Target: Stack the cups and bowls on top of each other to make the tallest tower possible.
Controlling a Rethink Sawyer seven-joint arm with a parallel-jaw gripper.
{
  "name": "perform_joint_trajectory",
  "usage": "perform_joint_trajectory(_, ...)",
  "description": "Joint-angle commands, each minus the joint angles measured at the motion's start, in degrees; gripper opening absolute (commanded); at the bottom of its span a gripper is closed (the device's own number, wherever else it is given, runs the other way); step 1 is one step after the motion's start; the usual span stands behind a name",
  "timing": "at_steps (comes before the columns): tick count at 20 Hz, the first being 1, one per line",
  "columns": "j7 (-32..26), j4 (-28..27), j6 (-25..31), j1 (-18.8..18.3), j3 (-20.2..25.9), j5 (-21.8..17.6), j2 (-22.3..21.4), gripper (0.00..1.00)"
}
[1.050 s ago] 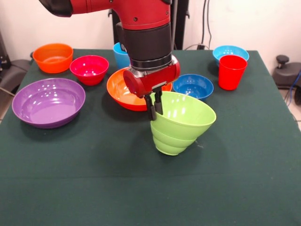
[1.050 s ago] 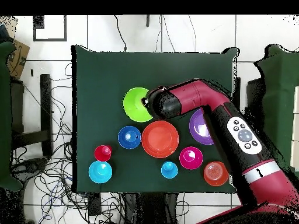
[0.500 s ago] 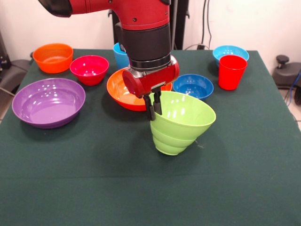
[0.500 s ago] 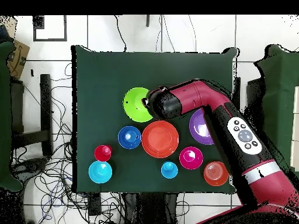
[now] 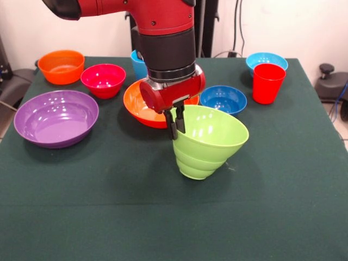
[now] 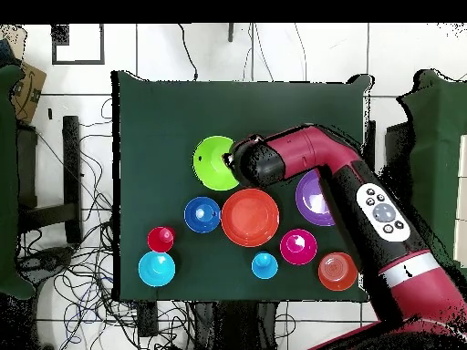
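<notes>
My gripper [image 5: 175, 123] is shut on the near-left rim of a large lime green bowl [image 5: 209, 142], one finger inside and one outside. The bowl hangs tilted at mid-table, mouth leaning to the right. Its stepped underside looks like a smaller lime green bowl nested beneath. Whether the base touches the cloth I cannot tell. From overhead the green bowl [image 6: 213, 162] shows beside the wrist, which hides the fingers. A red cup [image 5: 267, 82] stands at the far right. A light blue cup [image 5: 138, 63] is half hidden behind the arm.
Behind the gripper sit a large orange bowl [image 5: 137, 104] and a dark blue bowl [image 5: 223, 100]. On the left are a purple bowl [image 5: 56, 117], a magenta-red bowl [image 5: 103, 80] and a small orange bowl [image 5: 61, 66]. A light blue bowl [image 5: 266, 58] sits behind the red cup.
The gripper and the lime green bowl have crept slightly to the left in the front view. The other things have not moved.
</notes>
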Motion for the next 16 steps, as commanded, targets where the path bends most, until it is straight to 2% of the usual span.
perform_joint_trajectory(1,-14.2,-4.3,-1.6,0.1,-0.8,-2.3,3.6,0.00)
perform_joint_trajectory(8,-15.3,-5.0,-3.4,-0.6,-0.3,-2.9,4.9,0.00)
perform_joint_trajectory(16,-18.9,-6.0,-0.6,-0.6,-1.1,-3.7,5.2,0.00)
